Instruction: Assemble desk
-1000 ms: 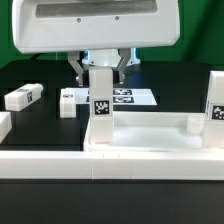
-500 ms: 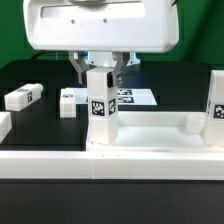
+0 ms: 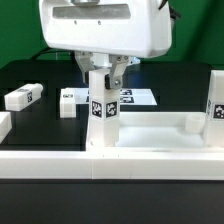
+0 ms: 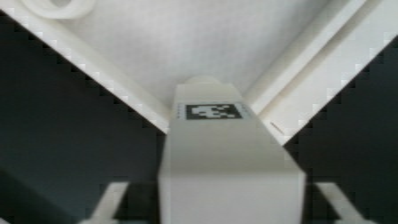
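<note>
1. The two-finger gripper (image 3: 101, 70) is clenched on a square white plastic leg (image 3: 101, 115) (held near its upper end).
2. The leg stands upright at a corner of the white tray-like desk top (image 3: 150, 128), on the exterior view's left.
3. Its black-and-white tag (image 4: 215, 111) shows only a pattern.

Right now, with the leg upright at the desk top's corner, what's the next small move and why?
Probably let go of the leg: the gripper has already twisted it, and it stands upright on the desk top, though full seating isn't visible.
</note>
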Robot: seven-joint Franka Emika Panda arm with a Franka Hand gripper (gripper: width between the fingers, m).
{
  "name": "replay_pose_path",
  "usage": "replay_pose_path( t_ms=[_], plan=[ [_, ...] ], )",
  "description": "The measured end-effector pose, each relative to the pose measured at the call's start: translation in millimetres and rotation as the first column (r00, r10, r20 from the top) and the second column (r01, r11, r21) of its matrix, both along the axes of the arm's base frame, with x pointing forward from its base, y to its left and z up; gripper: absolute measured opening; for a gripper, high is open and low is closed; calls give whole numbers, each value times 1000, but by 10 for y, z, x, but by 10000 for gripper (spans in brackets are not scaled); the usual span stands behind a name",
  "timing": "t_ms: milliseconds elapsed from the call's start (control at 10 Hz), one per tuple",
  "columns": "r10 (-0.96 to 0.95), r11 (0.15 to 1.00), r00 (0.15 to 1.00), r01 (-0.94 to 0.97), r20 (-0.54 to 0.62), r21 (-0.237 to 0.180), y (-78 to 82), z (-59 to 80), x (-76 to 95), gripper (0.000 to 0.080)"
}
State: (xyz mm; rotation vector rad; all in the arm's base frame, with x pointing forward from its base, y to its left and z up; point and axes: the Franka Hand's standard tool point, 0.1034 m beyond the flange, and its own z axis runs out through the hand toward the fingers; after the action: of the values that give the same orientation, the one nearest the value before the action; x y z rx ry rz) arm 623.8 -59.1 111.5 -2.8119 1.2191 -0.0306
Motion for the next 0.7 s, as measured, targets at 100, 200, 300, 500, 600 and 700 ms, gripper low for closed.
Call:
replay_pose_path(
  t_ms=[100, 200, 300, 500, 600, 700],
  plan=[
    [20, 1000, 1000, -20, -1, -5, 6, -3, -2, 460],
    [59, 998, 998, -59, -2, -8, 34, -12, -3, 604],
    [178, 984, 984, -178, 0, -24, 48, -16, -4, 635],
    [424, 904, 906, -424, 0, -49, 49, -18, -3, 647],
    [535, 843, 845, -534, -6, -62, 46, -22, 0, 649],
    [608, 791, 794, -607, -9, -69, 42, -23, 6, 649]
  ],
)
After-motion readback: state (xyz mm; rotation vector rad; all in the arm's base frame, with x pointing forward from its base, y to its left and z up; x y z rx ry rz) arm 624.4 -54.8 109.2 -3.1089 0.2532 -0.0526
